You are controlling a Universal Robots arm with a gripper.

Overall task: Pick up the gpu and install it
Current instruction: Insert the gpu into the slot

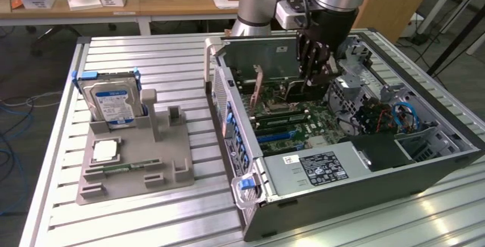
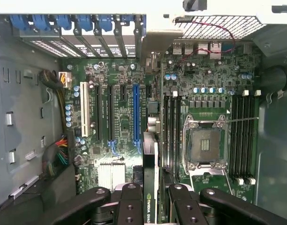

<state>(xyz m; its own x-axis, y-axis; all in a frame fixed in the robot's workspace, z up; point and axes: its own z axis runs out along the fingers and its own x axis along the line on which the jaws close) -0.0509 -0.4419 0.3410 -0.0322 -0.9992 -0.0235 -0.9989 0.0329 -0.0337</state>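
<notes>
gpu: thin black card [image 2: 150, 201], edge-on in the wrist view, Nvidia label on it. It sits inside the open computer case, over the motherboard, just beside the long blue slot and between that slot and the black memory slots.
gpu contact: we cannot tell whether its lower edge touches the board or any slot.
gripper: clamped on the gpu [image 2: 154, 190], with one black finger [image 2: 131, 206] on each side of the card. In the exterior view we see it [image 1: 313, 74] reaching down into the far end of the case.
motherboard: green [image 2: 120, 117]. We note the blue slot [image 2: 136, 112], a white slot [image 2: 84, 110] and a CPU socket [image 2: 204, 145] in a metal frame.
computer case: [image 1: 364, 201] lies on its side with the open side up, on the table's half toward the exterior view's right. The power supply [image 1: 322, 167] is at its near end.
table: slatted aluminium [image 1: 151, 54].
holder: grey fixture [image 1: 140, 170] toward the table's edge on the exterior view's left, near the case, not touching it.
hard drive: silver with a blue-white label [image 1: 113, 104], upright at the holder's far end.
memory stick: narrow and green [image 1: 125, 167], flat in the holder, toward its near end.
</notes>
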